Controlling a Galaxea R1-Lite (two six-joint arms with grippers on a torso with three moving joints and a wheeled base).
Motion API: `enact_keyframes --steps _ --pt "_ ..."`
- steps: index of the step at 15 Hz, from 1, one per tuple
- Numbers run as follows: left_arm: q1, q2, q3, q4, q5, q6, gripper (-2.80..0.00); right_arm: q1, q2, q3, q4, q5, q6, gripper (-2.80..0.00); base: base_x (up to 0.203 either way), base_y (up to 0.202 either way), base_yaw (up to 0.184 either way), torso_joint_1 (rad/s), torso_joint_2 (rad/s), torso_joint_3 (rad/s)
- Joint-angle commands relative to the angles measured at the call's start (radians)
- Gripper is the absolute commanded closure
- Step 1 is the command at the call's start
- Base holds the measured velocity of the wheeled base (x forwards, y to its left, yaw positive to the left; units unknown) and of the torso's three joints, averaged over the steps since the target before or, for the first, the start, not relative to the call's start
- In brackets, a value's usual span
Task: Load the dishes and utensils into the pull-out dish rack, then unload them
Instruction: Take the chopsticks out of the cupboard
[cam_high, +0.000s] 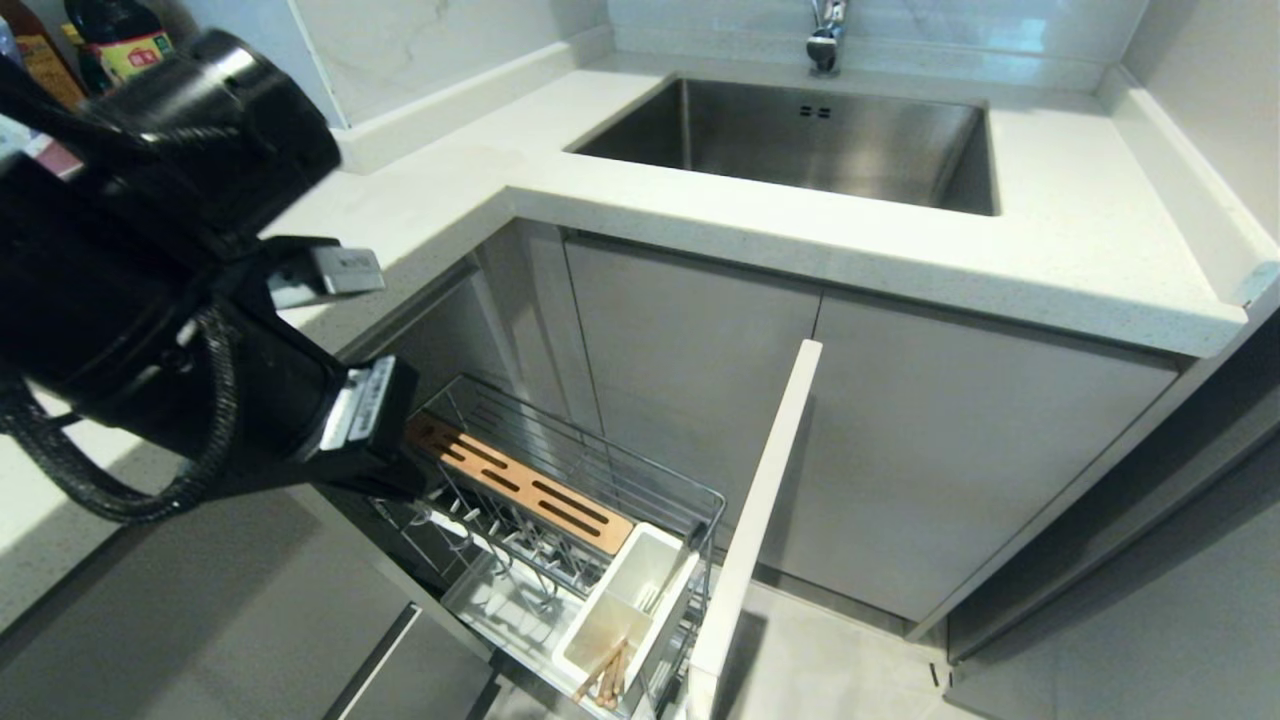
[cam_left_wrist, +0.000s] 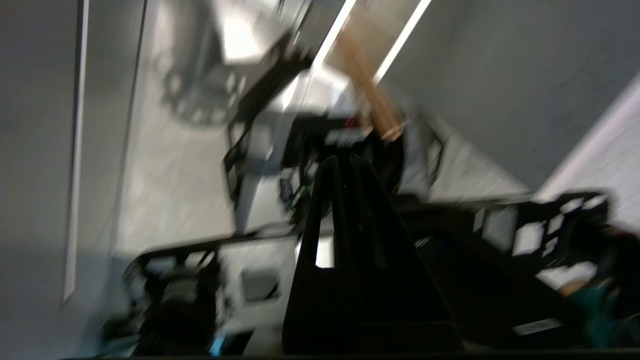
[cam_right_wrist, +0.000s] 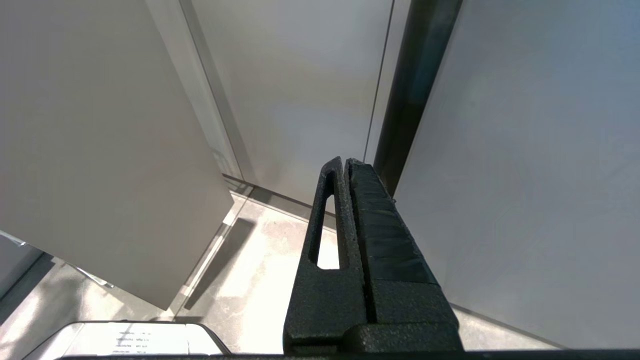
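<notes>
The pull-out dish rack (cam_high: 600, 470), a chrome wire basket, stands drawn out below the counter on its pale cabinet front (cam_high: 760, 520). Its white utensil box (cam_high: 668, 552) holds wooden chopsticks (cam_high: 603, 675) in the near compartment. The dishes are out of view. My left arm (cam_high: 200, 330) reaches in from the left, its wrist above the rack's back left corner. In the head view the arm hides its fingers. The blurred left wrist view shows my left gripper (cam_left_wrist: 344, 159) shut with nothing in it. My right gripper (cam_right_wrist: 345, 161) is shut and empty, low beside grey cabinet doors.
A slotted wooden block (cam_high: 520, 485) lies along the rack's far side. The steel sink (cam_high: 800, 140) and faucet (cam_high: 825, 35) sit in the white counter (cam_high: 1050, 250) above. Bottles (cam_high: 110, 40) stand at the back left. Pale floor tiles (cam_high: 830, 660) lie beside the rack.
</notes>
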Motion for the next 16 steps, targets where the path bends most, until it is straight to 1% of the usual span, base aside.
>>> enact_keyframes --steps 1,2,3,5,7,9,14,16 --pt "0.0 0.121 -0.002 0.051 -0.009 0.011 0.0 0.0 0.0 0.0 0.0 0.0 -0.001 0.0 0.0 0.0 0.0 0.0 0.0 0.0" --pt "0.001 0.156 0.001 0.062 -0.019 0.017 0.0 0.0 0.0 0.0 0.0 0.0 -0.001 0.0 0.0 0.0 0.0 0.0 0.0 0.0" --pt "0.001 0.198 0.008 0.064 -0.026 0.02 -2.8 0.0 0.0 0.0 0.0 0.0 -0.001 0.0 0.0 0.0 0.0 0.0 0.0 0.0" --pt "0.001 0.274 0.014 0.059 -0.049 0.021 -2.8 0.0 0.0 0.0 0.0 0.0 -0.001 0.0 0.0 0.0 0.0 0.0 0.0 0.0" --pt "0.004 0.344 0.014 0.053 -0.095 0.022 -2.8 0.0 0.0 0.0 0.0 -0.001 -0.001 0.0 0.0 0.0 0.0 0.0 0.0 0.0" --pt "0.009 0.411 0.015 0.053 -0.105 0.023 -2.8 0.0 0.0 0.0 0.0 0.0 -0.001 0.0 0.0 0.0 0.0 0.0 0.0 0.0" --pt "0.029 0.54 0.011 0.041 -0.116 0.048 -2.8 0.0 0.0 0.0 0.0 0.0 -0.001 0.0 0.0 0.0 0.0 0.0 0.0 0.0" --pt "0.027 0.57 0.008 0.039 -0.161 0.049 -2.8 0.0 0.0 0.0 0.0 0.0 -0.001 0.0 0.0 0.0 0.0 0.0 0.0 0.0"
